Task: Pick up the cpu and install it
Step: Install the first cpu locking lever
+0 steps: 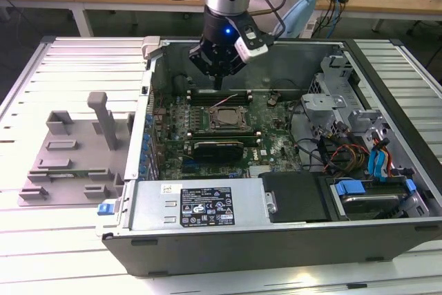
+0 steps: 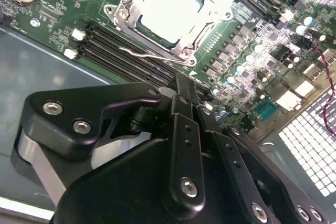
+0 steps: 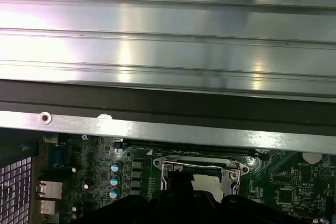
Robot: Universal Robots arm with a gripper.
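The cpu (image 2: pixel 168 10) lies flat inside the motherboard socket (image 2: pixel 181 51), its silvery-white top showing within the metal frame. In the exterior view the socket (image 1: pixel 228 119) sits mid-board inside the open computer case. My gripper (image 1: pixel 217 82) hangs just above the board, a little behind the socket, next to the memory slots. In the second wrist view its black fingers (image 2: pixel 181 95) meet at the tips, shut with nothing between them, and the cpu lies clear of them. The first wrist view shows the socket frame (image 3: pixel 197 170) just beyond the gripper's dark tip (image 3: pixel 178 182).
A grey plastic tray (image 1: pixel 69 150) with raised blocks lies on the slatted table at the exterior view's left. The case walls (image 1: pixel 148 101) ring the board. A power supply (image 1: pixel 200 202) lies along the front and a drive bay with blue tabs (image 1: pixel 373 188) at the right.
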